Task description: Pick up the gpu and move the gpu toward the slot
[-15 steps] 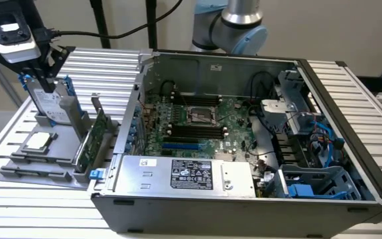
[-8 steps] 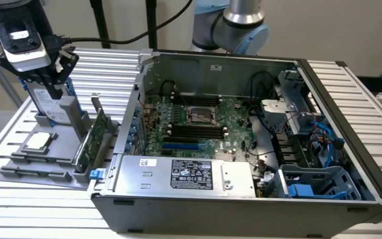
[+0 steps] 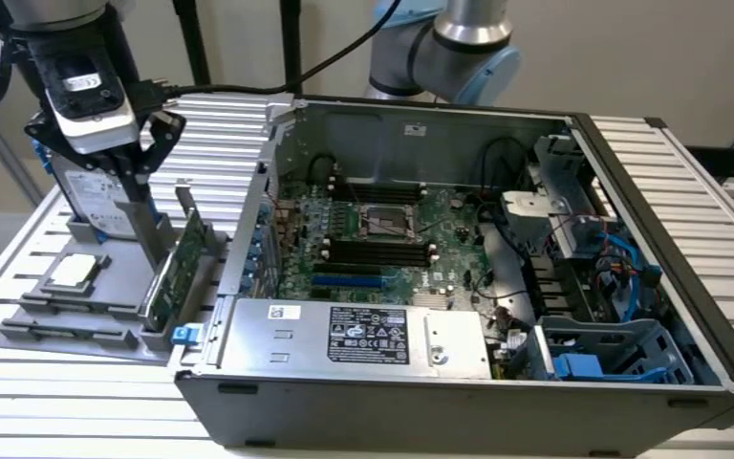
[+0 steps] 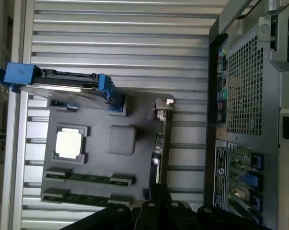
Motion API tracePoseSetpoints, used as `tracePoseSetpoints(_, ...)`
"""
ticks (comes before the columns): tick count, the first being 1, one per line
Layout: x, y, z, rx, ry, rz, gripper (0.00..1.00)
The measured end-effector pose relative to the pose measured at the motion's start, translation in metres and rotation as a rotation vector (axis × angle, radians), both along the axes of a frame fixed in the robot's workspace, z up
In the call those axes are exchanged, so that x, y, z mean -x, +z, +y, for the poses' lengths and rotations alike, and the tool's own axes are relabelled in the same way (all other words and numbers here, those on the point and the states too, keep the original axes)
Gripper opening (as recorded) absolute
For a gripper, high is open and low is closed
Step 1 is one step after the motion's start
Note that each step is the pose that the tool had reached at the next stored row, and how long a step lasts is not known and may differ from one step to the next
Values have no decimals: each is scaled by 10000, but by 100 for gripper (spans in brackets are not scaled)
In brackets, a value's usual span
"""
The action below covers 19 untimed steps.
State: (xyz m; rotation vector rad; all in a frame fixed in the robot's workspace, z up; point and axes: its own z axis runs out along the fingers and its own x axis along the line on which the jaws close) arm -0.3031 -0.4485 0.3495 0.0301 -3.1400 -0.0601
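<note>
Poising the gripper (image 3: pixel 153 253) at the gpu (image 3: pixel 176 275), stood on edge in a tray (image 3: pixel 35 330) just beside the computer case (image 3: pixel 469 406), presumably for top grasping; clamped or apart, cannot tell.

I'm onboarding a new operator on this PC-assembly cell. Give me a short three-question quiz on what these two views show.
1. True or false: the gpu stands on edge in the grey holder tray, outside the computer case.
2. Which part is the gripper nearest to? A) the gpu B) the processor chip C) the motherboard
3. What colour are the rails on the hard drive?

Key: 1 true; 2 A; 3 blue.
</note>
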Motion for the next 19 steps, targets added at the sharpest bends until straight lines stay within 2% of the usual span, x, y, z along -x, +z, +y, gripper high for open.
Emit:
tracePoseSetpoints(3, -30, -8, 0, 31, -1, 0, 11)
tracePoseSetpoints(6, -31, -7, 0, 33, -1, 1, 12)
tracePoseSetpoints(7, -31, -7, 0, 33, -1, 1, 18)
tracePoseSetpoints(8, -31, -7, 0, 33, -1, 1, 18)
tracePoseSetpoints(10, -31, -7, 0, 33, -6, 1, 30)
tracePoseSetpoints(11, -31, -8, 0, 34, -20, 2, 30)
tracePoseSetpoints(13, -29, -12, 0, 39, -95, 1, 42)
tracePoseSetpoints(14, -25, -19, 0, 43, -150, -2, 42)
tracePoseSetpoints(15, -20, -31, 0, 50, -219, -11, 48)
tracePoseSetpoints(19, -4, -89, 0, 85, -571, -60, 48)
